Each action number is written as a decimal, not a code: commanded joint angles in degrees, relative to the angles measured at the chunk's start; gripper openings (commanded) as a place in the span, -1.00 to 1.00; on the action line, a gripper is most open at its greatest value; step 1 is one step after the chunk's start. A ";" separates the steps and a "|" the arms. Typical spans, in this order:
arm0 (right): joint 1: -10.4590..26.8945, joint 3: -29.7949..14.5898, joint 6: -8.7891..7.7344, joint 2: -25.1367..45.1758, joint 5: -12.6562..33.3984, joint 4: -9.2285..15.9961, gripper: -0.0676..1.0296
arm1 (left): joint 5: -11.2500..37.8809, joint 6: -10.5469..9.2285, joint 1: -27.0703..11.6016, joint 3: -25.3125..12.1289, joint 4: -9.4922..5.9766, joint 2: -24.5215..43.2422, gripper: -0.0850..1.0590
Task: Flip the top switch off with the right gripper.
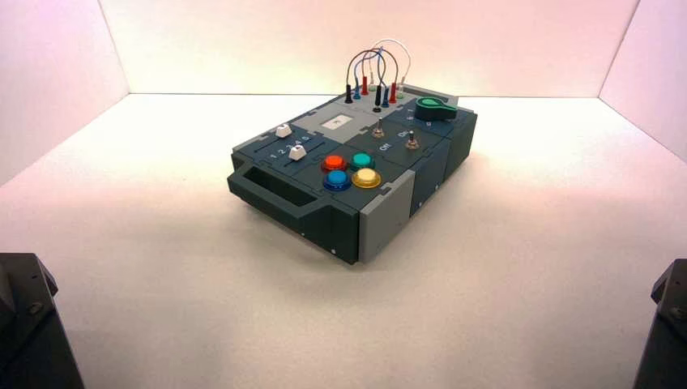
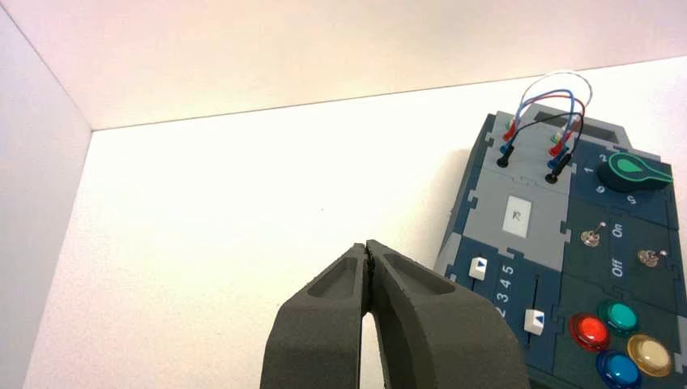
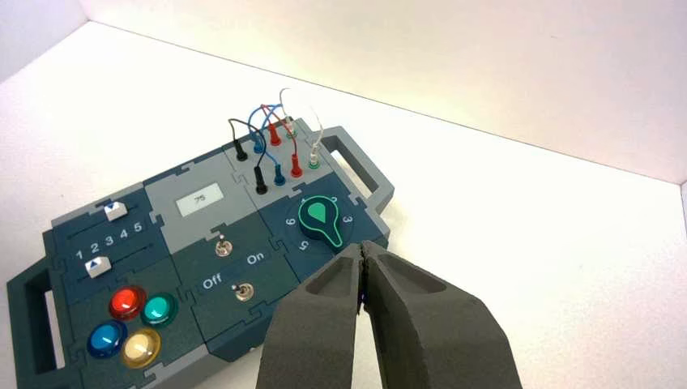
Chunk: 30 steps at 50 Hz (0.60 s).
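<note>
Right gripper (image 3: 363,245) is my working one: fingers pressed together, closed on nothing. High view has only a bit of the right arm (image 1: 669,324) at its near right edge, so the gripper is well apart from the box (image 1: 389,215). A closed tip suits this, I judge: one narrow point to nudge a tiny lever.

Left gripper (image 2: 369,245) is parked on the near left, out of the way.

Top switch (image 3: 224,246) is the silver toggle between the small display (image 3: 199,198) and the Off/On lettering. Its twin, the lower switch (image 3: 244,291), sits across the lettering. Can't call the top lever's position for certain. Box stands at an angle, so "off" means pushing along the lettering toward Off, not straight sideways. Flip looks not started; next is reaching in over the box. Risk: brushing the twin or the green knob (image 3: 321,220).

Containers: the box is the housing, handle cutout at each end. Sockets on the grey far panel hold plugs of the looped wires (image 3: 279,121). Display reads 75.
</note>
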 commanded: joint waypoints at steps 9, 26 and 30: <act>-0.18 -0.79 0.09 0.00 -0.26 0.09 -0.92 | -0.26 0.18 -0.26 -0.79 0.09 -0.26 -0.91; -0.35 -3.16 0.18 2.55 -0.79 0.09 -0.92 | 1.85 -0.70 -6.50 -2.20 -0.79 -0.62 -0.91; -0.53 -6.33 0.44 8.26 -0.79 0.09 -0.92 | 3.25 -2.11 -10.63 -2.46 -0.97 0.00 -0.91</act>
